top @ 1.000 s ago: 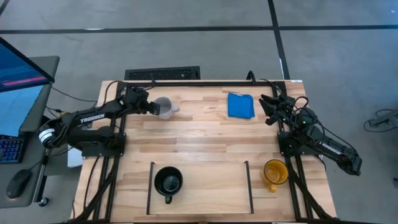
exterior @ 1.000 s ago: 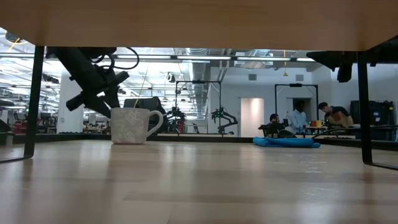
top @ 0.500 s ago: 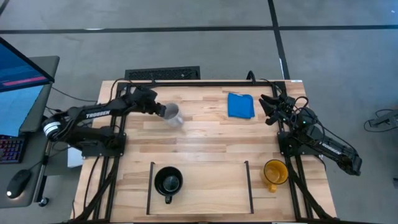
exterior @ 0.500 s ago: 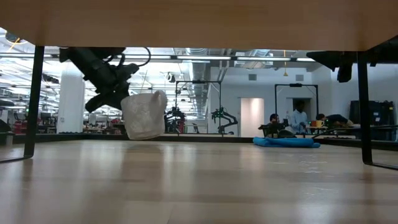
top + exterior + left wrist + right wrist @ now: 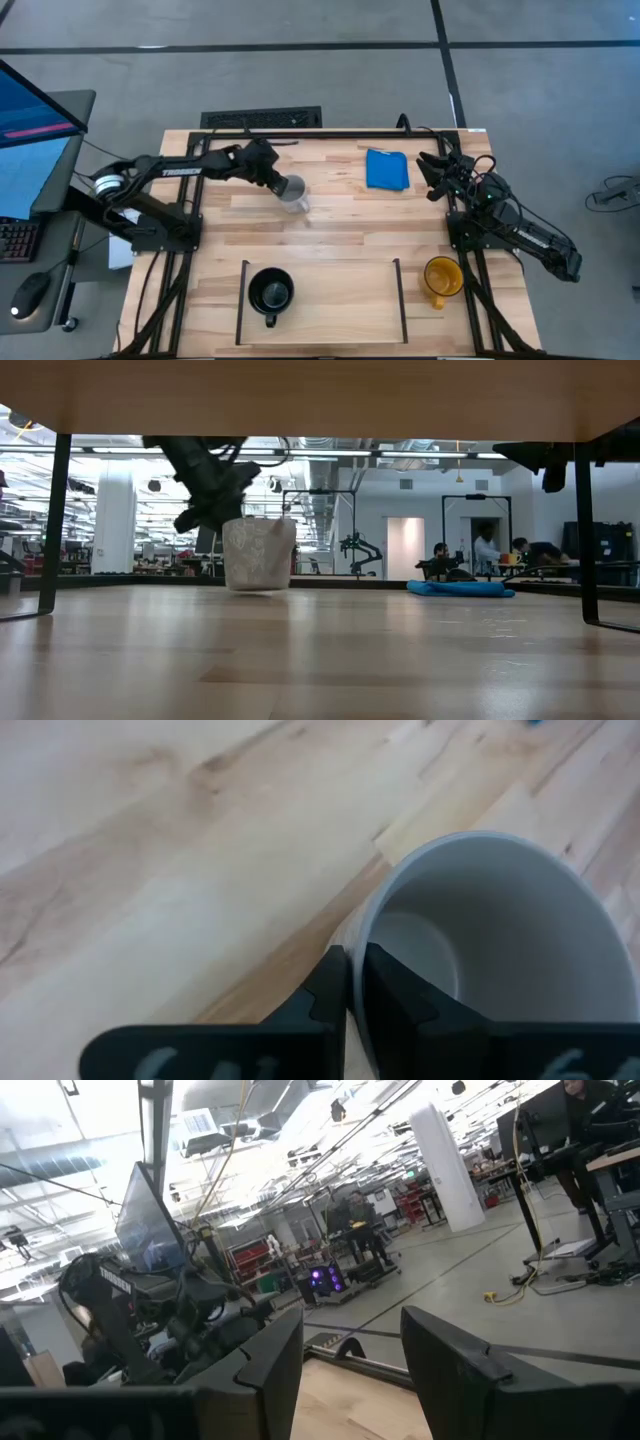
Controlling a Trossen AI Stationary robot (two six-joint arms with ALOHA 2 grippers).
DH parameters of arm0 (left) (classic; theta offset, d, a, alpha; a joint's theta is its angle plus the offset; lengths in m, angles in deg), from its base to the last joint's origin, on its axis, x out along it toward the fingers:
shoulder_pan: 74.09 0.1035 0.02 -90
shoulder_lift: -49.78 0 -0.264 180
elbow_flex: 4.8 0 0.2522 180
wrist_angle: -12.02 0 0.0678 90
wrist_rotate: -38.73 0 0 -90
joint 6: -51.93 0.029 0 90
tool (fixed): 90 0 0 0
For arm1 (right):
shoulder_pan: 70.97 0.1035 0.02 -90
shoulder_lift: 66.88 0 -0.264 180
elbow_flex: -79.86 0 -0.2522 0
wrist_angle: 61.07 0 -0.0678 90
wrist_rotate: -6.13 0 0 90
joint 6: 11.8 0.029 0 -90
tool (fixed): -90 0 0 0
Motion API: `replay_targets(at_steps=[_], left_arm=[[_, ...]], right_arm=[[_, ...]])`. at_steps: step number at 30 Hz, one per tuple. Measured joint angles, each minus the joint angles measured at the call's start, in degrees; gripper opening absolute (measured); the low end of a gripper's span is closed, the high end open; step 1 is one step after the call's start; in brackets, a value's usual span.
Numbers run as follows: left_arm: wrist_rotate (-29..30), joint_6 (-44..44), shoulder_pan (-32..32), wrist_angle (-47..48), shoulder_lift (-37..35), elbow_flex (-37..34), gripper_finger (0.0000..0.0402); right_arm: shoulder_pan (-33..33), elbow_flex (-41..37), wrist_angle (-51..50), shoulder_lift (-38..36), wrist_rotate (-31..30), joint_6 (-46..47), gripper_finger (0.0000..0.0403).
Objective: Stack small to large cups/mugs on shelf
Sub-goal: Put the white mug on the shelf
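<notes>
My left gripper [image 5: 276, 181] is shut on the pale grey-white mug [image 5: 293, 193], left of the table's middle. In the low view the mug [image 5: 258, 554] hangs upright, just over the wood. The small black mug [image 5: 270, 292] stands on its base on the shelf [image 5: 330, 305], near the left black bar, handle toward the near edge. The yellow-orange mug [image 5: 441, 276] stands on the table just right of the shelf's right bar. My right gripper [image 5: 432, 174] waits open at the far right, above the table. My left gripper [image 5: 347, 982] grips the mug's wall at the rim [image 5: 363, 934], one finger inside the mug and one outside. The fingers slant down from the table's far left. The mug hangs below them, mouth up and slightly tilted, its base barely clear of the table.
A blue cloth [image 5: 387, 169] lies at the far right, next to my right gripper. Black frame bars run along the table's left, right and far edges. Bare wood lies between the held mug and the shelf. People sit far off in the room behind.
My left gripper has shut on the grey-white mug's rim and taken it off the table. It has carried the mug toward the table's right and near edges, rolling as it went. The mug tipped on the way and now hangs nearly upright.
</notes>
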Motion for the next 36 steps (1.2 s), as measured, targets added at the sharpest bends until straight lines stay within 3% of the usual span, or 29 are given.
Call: replay_targets(at_steps=[12,36], left_arm=[[1.59,0.33,-6.62,3.34,6.42,7.71,0.0008],[3.34,-1.27,-14.92,3.01,6.25,8.15,0.0038]], right_arm=[[0.0,0.0,-0.18,-0.01,0.02,-0.02,0.0193],[0.0,0.0,-3.04,0.01,0.02,-0.04,0.0192]])
